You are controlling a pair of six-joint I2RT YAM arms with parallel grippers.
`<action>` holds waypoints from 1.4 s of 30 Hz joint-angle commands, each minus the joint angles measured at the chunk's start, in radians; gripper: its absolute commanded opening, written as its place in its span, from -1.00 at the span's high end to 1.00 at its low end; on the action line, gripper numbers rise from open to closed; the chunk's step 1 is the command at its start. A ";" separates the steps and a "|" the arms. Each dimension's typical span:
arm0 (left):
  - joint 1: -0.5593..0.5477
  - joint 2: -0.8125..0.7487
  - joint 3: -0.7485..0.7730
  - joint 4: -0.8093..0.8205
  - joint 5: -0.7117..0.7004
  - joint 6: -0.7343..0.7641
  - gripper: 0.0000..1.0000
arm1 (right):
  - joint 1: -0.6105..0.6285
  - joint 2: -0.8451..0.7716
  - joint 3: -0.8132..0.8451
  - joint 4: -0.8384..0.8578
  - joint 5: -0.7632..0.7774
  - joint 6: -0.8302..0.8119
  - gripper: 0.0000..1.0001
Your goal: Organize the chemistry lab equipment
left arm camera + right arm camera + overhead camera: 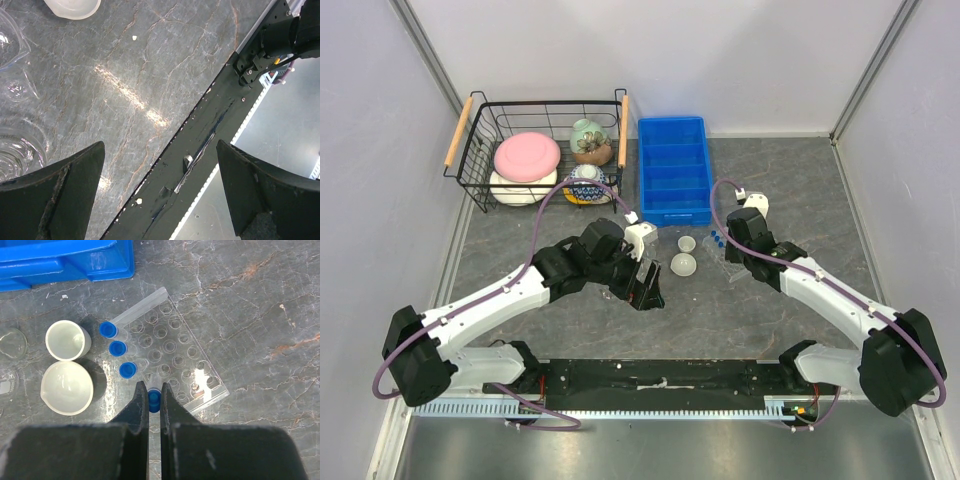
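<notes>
Right gripper [154, 388]: pinched shut over the end blue-capped tube [155, 399] at the edge of the clear rack [197, 347] (hold unconfirmed).
Left gripper [160, 145]: gaping, empty, beside a flask [15, 155].
Tip: lift slow, clear the neighbouring caps [127, 369].

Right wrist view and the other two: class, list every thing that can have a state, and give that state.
left gripper, open, empty.
right gripper, shut on blue-capped tube.
other three tubes, capped, not held.
white dishes, upright, empty.
blue bin, empty.
wire basket, holding crockery.
</notes>
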 commanded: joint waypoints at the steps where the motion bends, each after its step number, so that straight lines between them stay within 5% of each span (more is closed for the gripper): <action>1: 0.005 0.006 0.040 0.012 -0.002 0.044 -0.98 | -0.004 0.007 0.029 0.022 -0.003 -0.024 1.00; 42: 0.005 -0.012 0.027 0.015 -0.009 0.042 -0.98 | 0.077 0.035 -0.010 0.059 0.092 -0.053 1.00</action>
